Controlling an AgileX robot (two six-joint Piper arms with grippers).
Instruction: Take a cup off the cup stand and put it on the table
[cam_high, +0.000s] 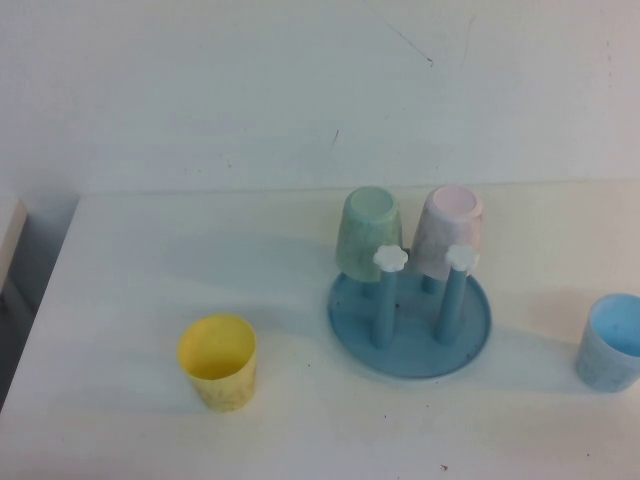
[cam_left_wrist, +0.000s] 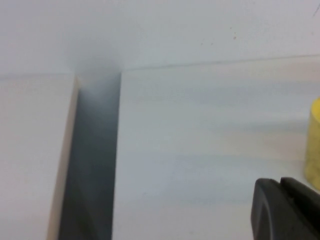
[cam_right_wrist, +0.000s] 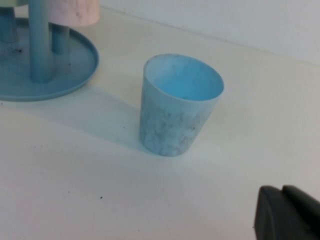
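Note:
The light blue speckled cup stands upright and mouth up on the white table, at its right edge and right of the cup stand. It also shows in the right wrist view, beside the stand's blue base. The stand's two front pegs with white flower knobs are bare. My right gripper is shut and empty, low over the table, apart from the blue cup. My left gripper is shut and empty near the table's left part. Neither arm shows in the high view.
A pale green cup and a pink cup hang upside down on the stand's back pegs. A yellow cup stands upright at the front left and shows in the left wrist view. The table's left edge drops into a dark gap.

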